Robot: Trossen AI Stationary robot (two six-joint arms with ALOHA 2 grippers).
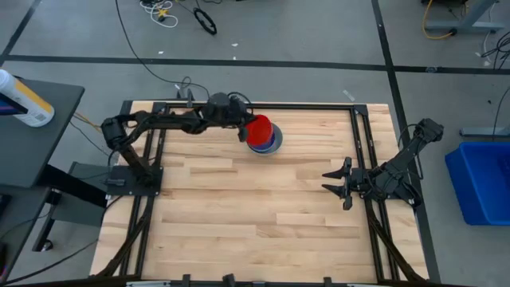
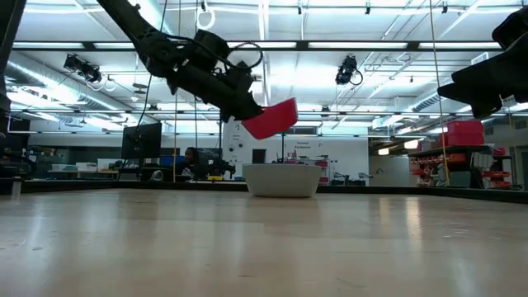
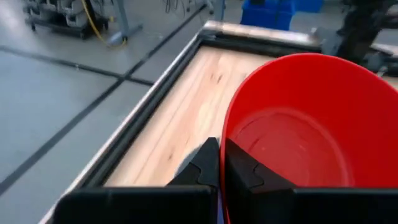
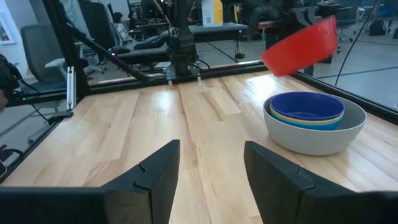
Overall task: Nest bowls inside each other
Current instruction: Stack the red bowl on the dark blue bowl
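Observation:
My left gripper (image 1: 244,132) is shut on a red bowl (image 1: 259,128), held in the air near the table's far edge. The bowl hangs just above and a little left of a stack of bowls (image 4: 314,121). In that stack a grey bowl (image 2: 282,180) stands on the wood and holds yellow, light blue and dark blue bowls (image 4: 308,104) inside it. My right gripper (image 1: 338,182) waits open at the table's right side, holding nothing; its two fingers (image 4: 155,171) point toward the stack. My left gripper pinches the red bowl's rim (image 3: 225,144) on the side nearest the arm, one finger (image 3: 249,174) inside the bowl and one finger (image 3: 202,165) outside. The fingers come from the table's left, slanting slightly down. The bowl (image 2: 272,118) is lifted clear and tilted, its held side lower.
A dark metal frame (image 1: 362,143) runs round the wooden table top. Off the table, a blue bin (image 1: 482,182) stands to the right and a white and yellow bottle (image 1: 22,101) stands on a side stand to the left. Bare wood (image 1: 255,215) fills the middle and near part.

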